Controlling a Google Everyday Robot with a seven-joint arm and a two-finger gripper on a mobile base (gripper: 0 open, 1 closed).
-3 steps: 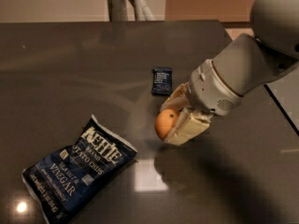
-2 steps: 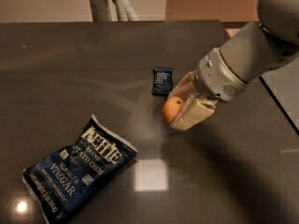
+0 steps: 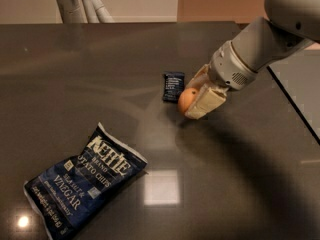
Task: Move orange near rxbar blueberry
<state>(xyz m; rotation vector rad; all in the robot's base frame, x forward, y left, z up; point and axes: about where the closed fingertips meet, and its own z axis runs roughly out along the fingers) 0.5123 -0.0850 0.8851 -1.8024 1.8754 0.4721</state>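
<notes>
Table fills the view. Rxbar blueberry lies flat on it, around centre, slightly toward the back. Orange sits just right of and in front of the bar, very near it; contact between them can't be told. Gripper is at the orange's right side, fingers clasped around it. Arm runs back to the upper right. Chips bag lies flat at front left, well apart from the bar and orange.
</notes>
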